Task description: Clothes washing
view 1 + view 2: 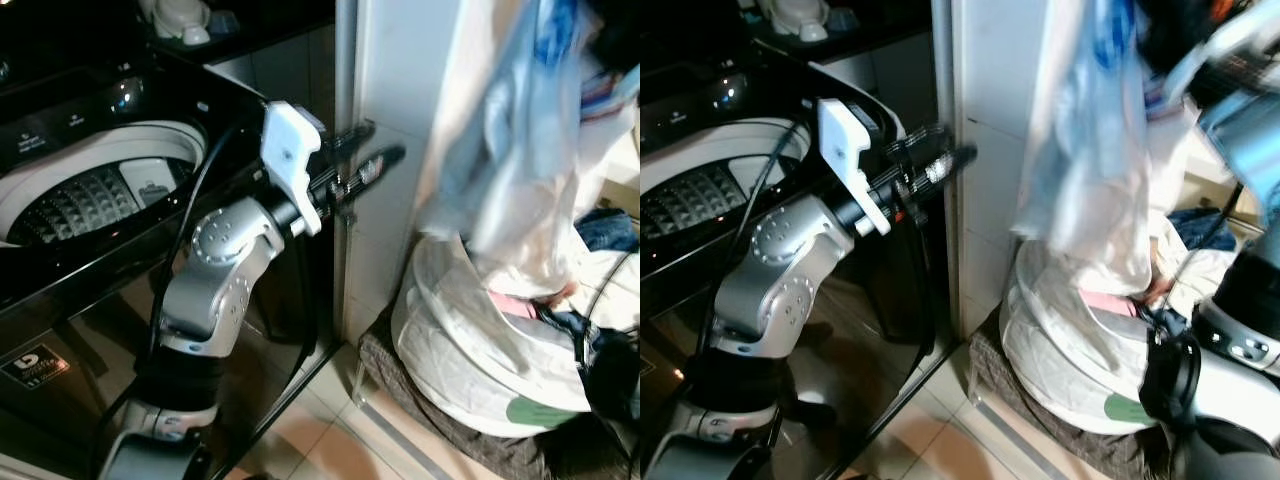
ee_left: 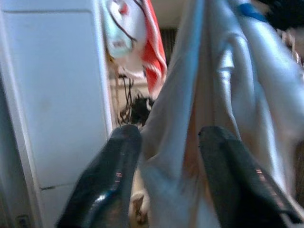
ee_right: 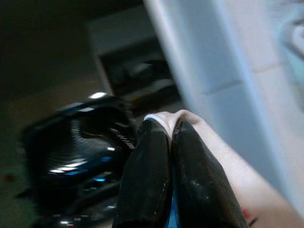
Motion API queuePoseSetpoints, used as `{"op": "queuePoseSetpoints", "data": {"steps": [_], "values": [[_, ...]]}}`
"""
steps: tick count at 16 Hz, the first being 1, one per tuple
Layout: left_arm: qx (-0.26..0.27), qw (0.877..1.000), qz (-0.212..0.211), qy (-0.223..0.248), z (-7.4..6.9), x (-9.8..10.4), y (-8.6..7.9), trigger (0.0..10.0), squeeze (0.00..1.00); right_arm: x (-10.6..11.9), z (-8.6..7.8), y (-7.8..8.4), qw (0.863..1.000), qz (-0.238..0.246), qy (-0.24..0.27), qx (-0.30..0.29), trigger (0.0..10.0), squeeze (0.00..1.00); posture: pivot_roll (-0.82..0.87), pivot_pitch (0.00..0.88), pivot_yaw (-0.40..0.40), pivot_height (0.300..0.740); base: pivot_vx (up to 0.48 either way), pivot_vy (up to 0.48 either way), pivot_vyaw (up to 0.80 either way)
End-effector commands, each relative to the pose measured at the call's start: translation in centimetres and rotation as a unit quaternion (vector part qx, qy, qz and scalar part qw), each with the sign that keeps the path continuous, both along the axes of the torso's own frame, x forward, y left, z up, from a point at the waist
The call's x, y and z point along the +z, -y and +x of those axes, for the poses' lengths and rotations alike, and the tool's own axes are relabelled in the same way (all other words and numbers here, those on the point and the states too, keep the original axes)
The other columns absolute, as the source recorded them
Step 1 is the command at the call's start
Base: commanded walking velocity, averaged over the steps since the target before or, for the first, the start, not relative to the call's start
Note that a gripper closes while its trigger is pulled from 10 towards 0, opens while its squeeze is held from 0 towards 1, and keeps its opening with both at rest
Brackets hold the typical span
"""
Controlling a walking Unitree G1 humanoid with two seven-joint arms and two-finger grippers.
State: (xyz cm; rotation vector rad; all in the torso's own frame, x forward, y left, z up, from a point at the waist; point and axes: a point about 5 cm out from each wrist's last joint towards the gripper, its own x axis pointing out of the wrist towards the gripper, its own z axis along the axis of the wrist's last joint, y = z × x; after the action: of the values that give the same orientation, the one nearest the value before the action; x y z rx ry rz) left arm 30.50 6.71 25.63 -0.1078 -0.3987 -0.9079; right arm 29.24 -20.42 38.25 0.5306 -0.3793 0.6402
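Nearest the camera, the left arm rises from the lower left, its left tool (image 1: 372, 158) held level with both black fingers spread apart and empty, pointing toward the white tiled wall (image 1: 385, 190). Through the left wrist camera the pale garment (image 2: 223, 109) hangs just beyond the parted fingers (image 2: 107, 180). At the lower right, a heap of white laundry (image 1: 480, 340) sits in a white cloth basket (image 1: 460, 440) on a low stand covered with dark brown cloth. Above the heap, the right tool (image 3: 169, 142) has its fingers pressed together on a fold of the pale garment (image 1: 1090, 170), which hangs down raised clear of the heap. Farther back on the left stands the black top-loading washing machine (image 1: 90, 190), its drum open.
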Motion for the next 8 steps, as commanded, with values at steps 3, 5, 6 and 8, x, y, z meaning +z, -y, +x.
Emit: {"op": "queuePoseSetpoints", "data": {"steps": [3, 5, 6, 8], "values": [[-0.018, 0.997, -0.07, 0.021, 0.1, 2.5, 0.7, 10.0, 1.0, 0.3, -0.5, -2.1, 0.998, 0.018, -0.017, 0.065, 0.0, 0.0, -0.1, 0.0, 0.026, 0.74, 0.0, 0.0, 0.0], [-0.023, 0.997, -0.066, 0.017, 0.2, 2.3, 1.6, 10.0, 1.0, -0.6, -0.3, -3.0, 0.996, 0.025, -0.038, 0.082, 0.0, 0.0, -0.1, 0.0, 0.018, 0.74, 0.0, 0.0, 0.0], [-0.04, 0.996, -0.079, 0.006, 0.1, 2.2, 2.3, 10.0, 1.0, -1.1, -0.2, -3.5, 0.994, 0.03, -0.052, 0.091, 0.0, 0.0, -0.1, 0.0, 0.016, 0.74, 0.0, 0.0, 0.0], [-0.088, 0.99, -0.112, -0.018, -0.5, 2.3, 3.4, 10.0, 1.0, -1.7, -0.2, -4.4, 0.992, 0.032, -0.067, 0.104, 0.0, 0.0, -0.1, 0.0, 0.016, 0.74, 0.0, 0.0, 0.0]]}}
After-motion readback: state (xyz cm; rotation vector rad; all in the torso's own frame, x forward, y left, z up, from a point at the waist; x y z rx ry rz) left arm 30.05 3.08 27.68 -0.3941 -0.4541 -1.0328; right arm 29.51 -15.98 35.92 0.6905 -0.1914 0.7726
